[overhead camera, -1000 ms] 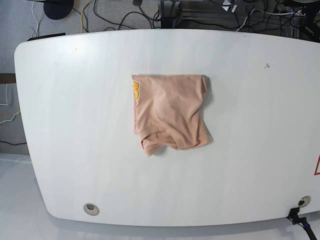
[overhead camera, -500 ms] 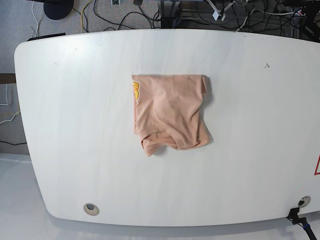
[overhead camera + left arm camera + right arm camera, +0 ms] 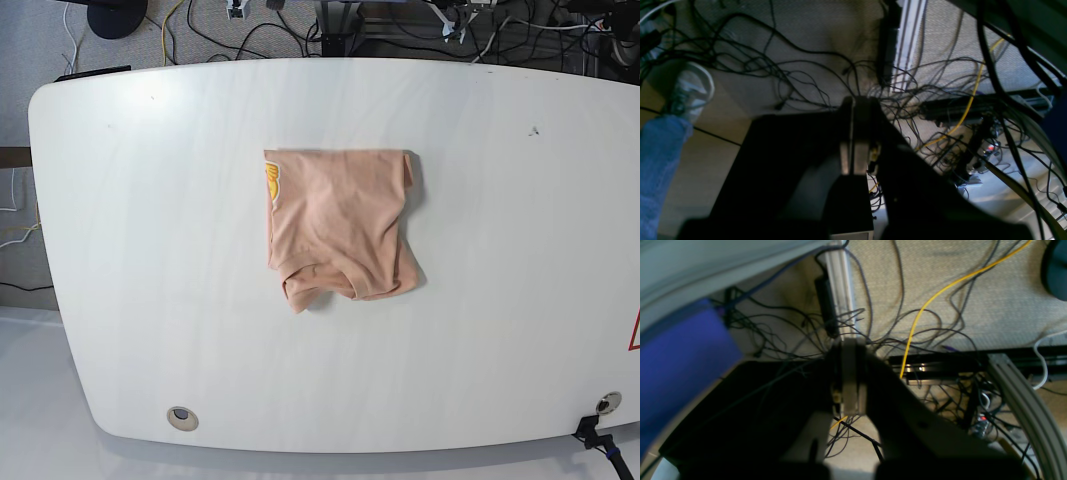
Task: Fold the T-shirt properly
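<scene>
The T-shirt (image 3: 340,224) is a peach-pink bundle, already folded into a rough rectangle with soft wrinkles running across it. A sliver of yellow print (image 3: 271,181) shows at its left edge, and its near edge is uneven, with a rolled lip of cloth bulging toward me at the near left corner. It lies flat on the white worktop (image 3: 140,250), a little far of the middle and roughly centred left to right.

My left fingers (image 3: 857,103) are pressed together with nothing between them, and they hang over a floor strewn with black cables (image 3: 800,76). My right fingers (image 3: 848,346) are likewise closed on nothing, above carpet, a yellow cable (image 3: 940,293) and a dark metal rail (image 3: 957,368). Both pairs show only in part at the far edge of the base view, so both sit well apart from the shirt, off the worktop.

Bare white surface surrounds the shirt on every side, wide to the left and right, narrower toward the far edge. Two round grommets (image 3: 181,416) sit by the near edge, and a small dark speck (image 3: 534,129) marks the far right.
</scene>
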`<state>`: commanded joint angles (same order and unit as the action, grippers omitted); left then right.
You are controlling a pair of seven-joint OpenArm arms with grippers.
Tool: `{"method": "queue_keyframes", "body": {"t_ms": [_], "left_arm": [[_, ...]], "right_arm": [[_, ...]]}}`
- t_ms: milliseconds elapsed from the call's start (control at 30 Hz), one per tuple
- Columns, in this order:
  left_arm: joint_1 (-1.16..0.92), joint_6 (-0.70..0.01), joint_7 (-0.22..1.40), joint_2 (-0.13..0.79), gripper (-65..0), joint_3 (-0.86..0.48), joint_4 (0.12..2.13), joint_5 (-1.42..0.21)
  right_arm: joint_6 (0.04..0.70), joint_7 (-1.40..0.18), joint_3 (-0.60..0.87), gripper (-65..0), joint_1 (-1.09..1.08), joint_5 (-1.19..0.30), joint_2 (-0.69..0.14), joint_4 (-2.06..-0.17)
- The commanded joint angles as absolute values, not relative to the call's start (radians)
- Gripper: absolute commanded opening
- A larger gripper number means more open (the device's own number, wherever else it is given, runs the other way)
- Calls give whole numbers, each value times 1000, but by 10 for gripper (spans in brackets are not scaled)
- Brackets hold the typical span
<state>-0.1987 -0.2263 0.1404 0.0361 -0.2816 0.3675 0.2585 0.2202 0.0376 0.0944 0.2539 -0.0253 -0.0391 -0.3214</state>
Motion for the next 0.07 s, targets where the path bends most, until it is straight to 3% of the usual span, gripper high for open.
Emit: {"method": "queue_keyframes", "body": {"t_ms": [67], "left_arm": [[-197,-225,140,31,-650,-280,367,259]], "right_arm": [[220,36,94,-650,254,-25,-39,-321]]}}
